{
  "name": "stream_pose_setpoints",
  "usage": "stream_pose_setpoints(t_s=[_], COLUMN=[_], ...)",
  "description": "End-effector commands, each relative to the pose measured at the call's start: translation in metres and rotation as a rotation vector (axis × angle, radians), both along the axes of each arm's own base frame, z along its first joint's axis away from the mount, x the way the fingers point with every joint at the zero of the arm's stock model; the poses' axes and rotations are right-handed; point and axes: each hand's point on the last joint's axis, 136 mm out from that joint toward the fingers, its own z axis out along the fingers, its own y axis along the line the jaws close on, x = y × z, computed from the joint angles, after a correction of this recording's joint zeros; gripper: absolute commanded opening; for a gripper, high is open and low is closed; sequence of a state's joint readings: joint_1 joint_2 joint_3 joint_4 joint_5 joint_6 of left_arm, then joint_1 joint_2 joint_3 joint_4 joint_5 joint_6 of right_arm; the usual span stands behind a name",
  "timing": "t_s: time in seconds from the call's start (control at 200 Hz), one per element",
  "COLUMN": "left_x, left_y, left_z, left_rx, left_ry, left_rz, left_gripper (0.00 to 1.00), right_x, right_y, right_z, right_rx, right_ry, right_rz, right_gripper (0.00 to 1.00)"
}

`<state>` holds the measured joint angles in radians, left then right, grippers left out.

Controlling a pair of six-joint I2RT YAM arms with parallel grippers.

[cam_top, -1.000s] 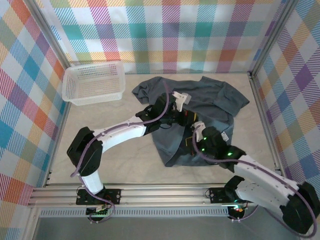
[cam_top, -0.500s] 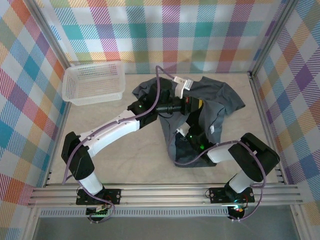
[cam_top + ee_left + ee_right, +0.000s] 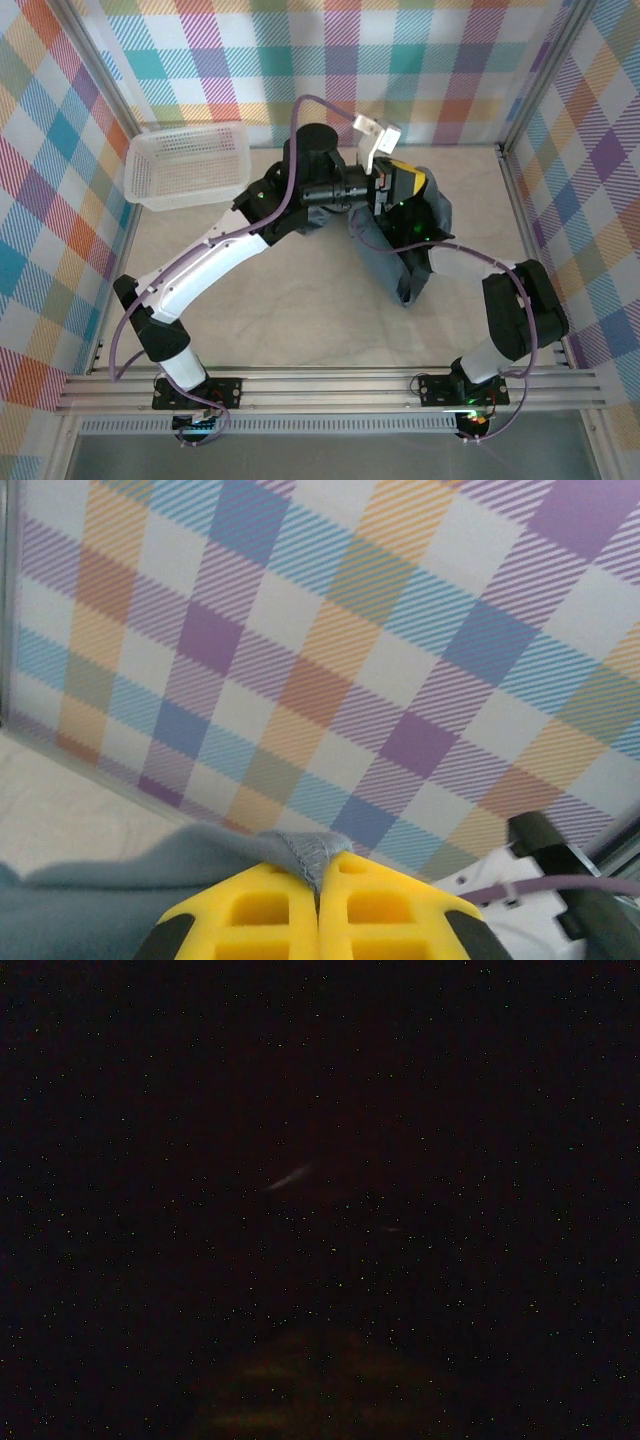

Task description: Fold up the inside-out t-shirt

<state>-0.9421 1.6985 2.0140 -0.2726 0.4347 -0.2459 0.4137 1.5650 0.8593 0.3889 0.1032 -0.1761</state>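
The inside-out t-shirt (image 3: pixel 415 255) is a dark blue-grey cloth hanging in a long bunch at the back right of the table, with its lower end near the surface. My left gripper (image 3: pixel 400 182) is raised high by the back wall. In the left wrist view its yellow fingers (image 3: pixel 250 915) are shut on a stitched hem of the t-shirt (image 3: pixel 305 855). My right arm (image 3: pixel 520 310) reaches up into the hanging cloth, which covers its gripper. The right wrist view is almost black, so what that gripper holds is hidden.
A white lattice basket (image 3: pixel 190 190) stands at the back left corner. Checked walls close the table at the back and on both sides. The left arm (image 3: pixel 215 260) stretches diagonally over the bare table (image 3: pixel 300 310).
Both arms have risen and moved toward the back wall. The t-shirt, which lay spread on the table, now hangs bunched from the raised left gripper.
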Motion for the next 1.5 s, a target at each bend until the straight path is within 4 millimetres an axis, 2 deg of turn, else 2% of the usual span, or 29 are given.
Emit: stream_pose_setpoints(t_s=[0.0,0.13,0.195,0.265,0.375,0.435,0.5,0.58,0.695,0.78,0.835,0.885,1.025,1.1,1.175,1.295,1.36,1.44,1.495], left_x=[-0.011,-0.013,-0.021,-0.031,-0.058,-0.071,-0.075,-0.076,-0.071,-0.078,-0.082,-0.085,-0.094,-0.100,-0.104,-0.107,-0.108,-0.109,-0.110], left_y=[-0.004,-0.008,-0.012,-0.016,-0.021,-0.021,-0.019,-0.015,-0.013,-0.007,-0.001,0.004,0.010,0.011,0.014,0.018,0.019,0.018,0.018], left_z=[0.014,0.024,0.034,0.045,0.062,0.068,0.074,0.073,0.055,0.062,0.072,0.080,0.093,0.098,0.104,0.109,0.110,0.108,0.107], left_rx=[0.004,-0.013,-0.033,-0.052,-0.062,-0.065,-0.071,-0.055,0.011,-0.029,-0.071,-0.093,-0.128,-0.138,-0.146,-0.134,-0.115,-0.080,-0.060], left_ry=[-0.066,-0.088,-0.104,-0.139,-0.227,-0.276,-0.304,-0.330,-0.355,-0.362,-0.366,-0.364,-0.367,-0.375,-0.400,-0.452,-0.490,-0.532,-0.558], left_rz=[-0.041,-0.056,-0.095,-0.140,-0.192,-0.203,-0.193,-0.181,-0.154,-0.168,-0.166,-0.162,-0.187,-0.200,-0.199,-0.187,-0.175,-0.159,-0.146], left_gripper=[0.00,0.00,0.00,0.00,0.00,0.00,0.00,0.00,0.00,0.00,0.00,0.00,0.00,0.00,0.00,0.00,0.00,0.00,0.00], right_x=[-0.018,-0.020,-0.020,-0.019,-0.027,-0.027,-0.025,-0.023,-0.028,-0.029,-0.025,-0.022,-0.022,-0.021,-0.023,-0.021,-0.020,-0.024,-0.029], right_y=[0.020,0.032,0.031,0.034,0.043,0.044,0.042,0.041,0.041,0.032,0.022,0.013,0.006,0.000,-0.002,-0.016,-0.039,-0.070,-0.085], right_z=[-0.019,0.030,0.040,0.023,-0.030,-0.044,-0.047,-0.034,0.006,0.018,0.008,-0.010,-0.062,-0.079,-0.084,-0.075,-0.074,-0.085,-0.098], right_rx=[0.143,0.242,0.323,0.389,0.420,0.441,0.426,0.411,0.447,0.532,0.575,0.567,0.436,0.376,0.296,0.181,0.103,-0.018,-0.077], right_ry=[0.195,0.183,0.213,0.305,0.498,0.555,0.594,0.620,0.648,0.643,0.667,0.716,0.900,0.947,0.956,0.924,0.910,0.907,0.933], right_rz=[0.052,0.110,0.114,0.117,0.115,0.101,0.090,0.100,0.147,0.135,0.095,0.052,-0.028,-0.080,-0.097,-0.182,-0.297,-0.434,-0.495], right_gripper=[0.00,0.00,0.00,0.00,0.00,0.00,0.00,0.00,0.00,0.00,0.00,0.00,0.00,0.02,0.05,0.10,0.14,0.36,0.40])
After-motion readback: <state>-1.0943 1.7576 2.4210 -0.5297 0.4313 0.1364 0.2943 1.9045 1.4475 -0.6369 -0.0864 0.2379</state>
